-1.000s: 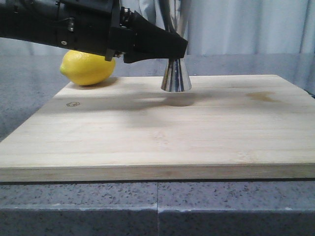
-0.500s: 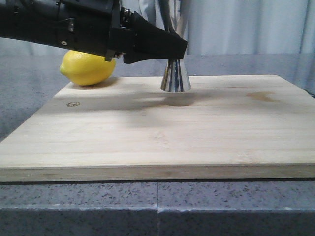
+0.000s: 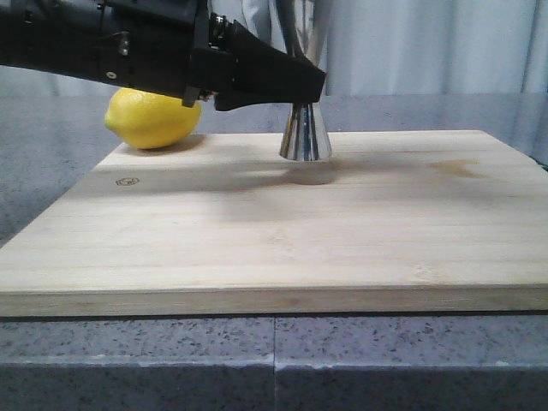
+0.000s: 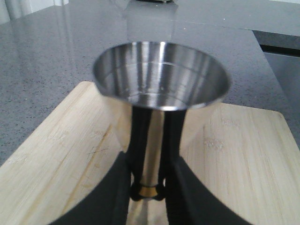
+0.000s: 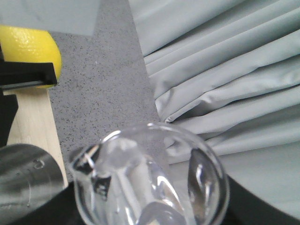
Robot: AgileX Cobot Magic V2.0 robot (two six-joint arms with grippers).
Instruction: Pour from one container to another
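The steel jigger (image 3: 306, 137) is held upright over the back of the wooden board (image 3: 257, 231), its base just above a soft shadow. My left gripper (image 3: 312, 86) is shut on its narrow waist; in the left wrist view the black fingers (image 4: 139, 136) clamp the stem beside the gold band (image 4: 149, 191), under the open upper cup (image 4: 161, 70). The clear glass beaker (image 5: 150, 178) is tipped in my right gripper (image 5: 150, 216), which is shut on it, with its lip near the jigger's rim (image 5: 26, 180). I cannot make out any liquid.
A yellow lemon (image 3: 150, 118) lies at the board's back left corner, behind the left arm. The board rests on a speckled grey counter (image 3: 385, 360). A pale curtain (image 5: 225, 70) hangs behind the table.
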